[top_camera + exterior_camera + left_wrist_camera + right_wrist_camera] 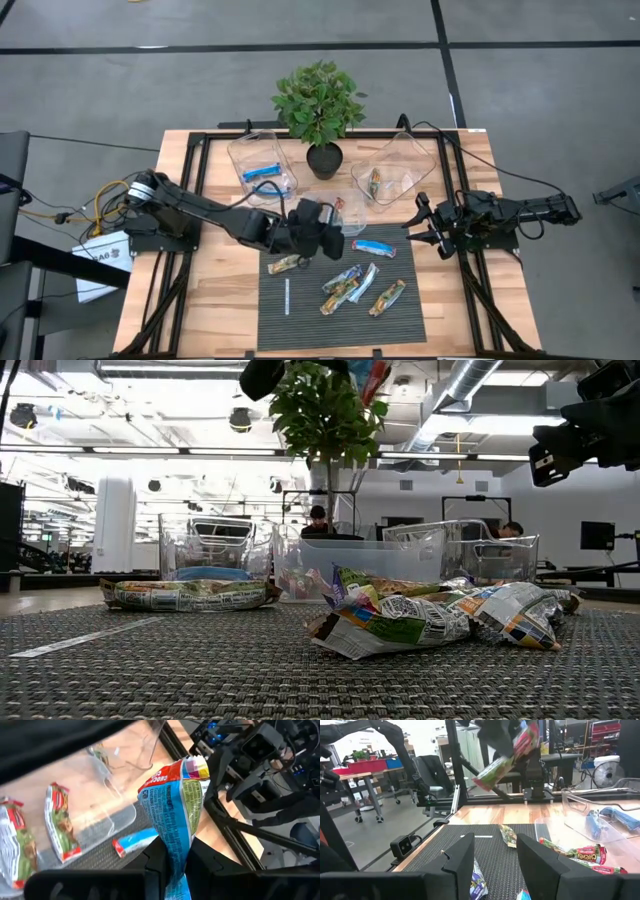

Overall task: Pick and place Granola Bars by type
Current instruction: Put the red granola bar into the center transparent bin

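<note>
With a few granola bars (375, 182) already in tubs (392, 168): left gripper (330, 222) clamped on one multicoloured bar (176, 805); right gripper (428, 224) apart, empty; several bars on mat (300, 320) unsorted.

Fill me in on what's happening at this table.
The robot is sorting wrapped granola bars into clear tubs. The left gripper is shut on a multicoloured bar, held up in the air near the middle tub. The right gripper hangs open at the table's right side, holding nothing. A blue bar already lies in the left tub, another bar in the right tub. Several bars still lie on the dark mat.
</note>
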